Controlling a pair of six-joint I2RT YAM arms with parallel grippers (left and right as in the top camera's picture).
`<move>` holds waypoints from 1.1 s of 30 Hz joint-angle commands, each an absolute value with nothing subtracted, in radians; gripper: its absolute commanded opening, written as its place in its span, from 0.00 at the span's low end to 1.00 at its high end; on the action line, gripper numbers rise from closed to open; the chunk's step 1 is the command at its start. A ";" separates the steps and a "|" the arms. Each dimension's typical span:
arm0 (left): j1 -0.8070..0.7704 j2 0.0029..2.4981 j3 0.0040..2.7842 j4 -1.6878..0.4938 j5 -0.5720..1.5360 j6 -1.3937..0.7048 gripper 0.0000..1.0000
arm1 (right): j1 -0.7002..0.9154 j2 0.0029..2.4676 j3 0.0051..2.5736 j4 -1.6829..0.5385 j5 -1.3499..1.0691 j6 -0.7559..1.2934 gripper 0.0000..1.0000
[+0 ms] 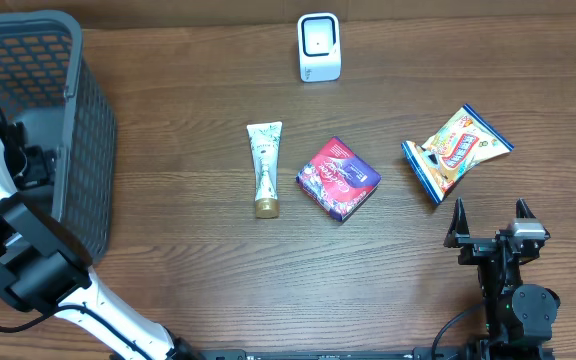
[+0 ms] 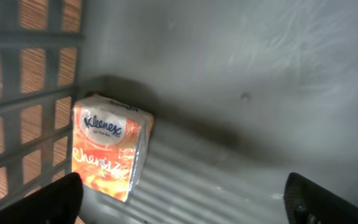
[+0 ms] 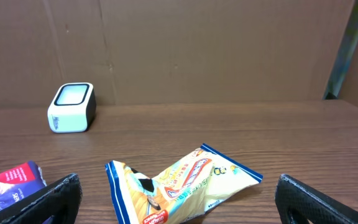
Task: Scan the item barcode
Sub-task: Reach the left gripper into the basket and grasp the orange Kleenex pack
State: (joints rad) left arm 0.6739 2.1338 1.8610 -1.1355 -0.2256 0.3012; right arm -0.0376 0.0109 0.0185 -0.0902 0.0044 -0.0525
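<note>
Looks like a mock shop checkout on a robot test bench. Ahead and left of the right gripper [image 1: 489,215], a white scanner [image 1: 319,47] on a wood-grain table [image 1: 188,240]. Nearer, packaged goods: snack bag [image 1: 456,150], purple pack [image 1: 338,178], tube [image 1: 264,170]. Ahead of the left gripper [image 2: 182,193], a tissue pack [image 2: 110,146] in a grey basket [image 1: 93,150]. Plain brown board [image 3: 197,50] beyond the scanner.

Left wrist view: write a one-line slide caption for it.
Left gripper, open, inside the grey basket, with a Kleenex pack lying beside the mesh wall.
</note>
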 commanded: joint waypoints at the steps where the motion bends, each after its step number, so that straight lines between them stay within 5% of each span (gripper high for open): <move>1: 0.699 2.127 1.799 -1.092 -0.244 0.405 0.91 | -0.031 0.003 0.008 -0.084 0.006 -0.053 1.00; 20: 0.768 2.127 1.620 -0.944 -0.068 0.415 0.84 | -0.031 0.003 0.008 -0.084 0.006 -0.053 1.00; 22: 0.768 2.127 1.603 -0.941 -0.051 0.415 0.79 | -0.031 0.003 0.008 -0.084 0.006 -0.053 1.00; 25: 0.763 2.127 1.598 -0.942 -0.025 0.410 0.57 | -0.031 0.003 0.008 -0.084 0.006 -0.053 1.00; 33: 0.730 2.127 1.599 -0.966 0.052 0.396 0.56 | -0.031 0.003 0.008 -0.084 0.006 -0.053 1.00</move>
State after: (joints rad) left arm 0.7624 2.1071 1.6341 -0.9489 -0.0563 0.4011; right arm -0.0376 0.0109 0.0185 -0.0906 0.0044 -0.0525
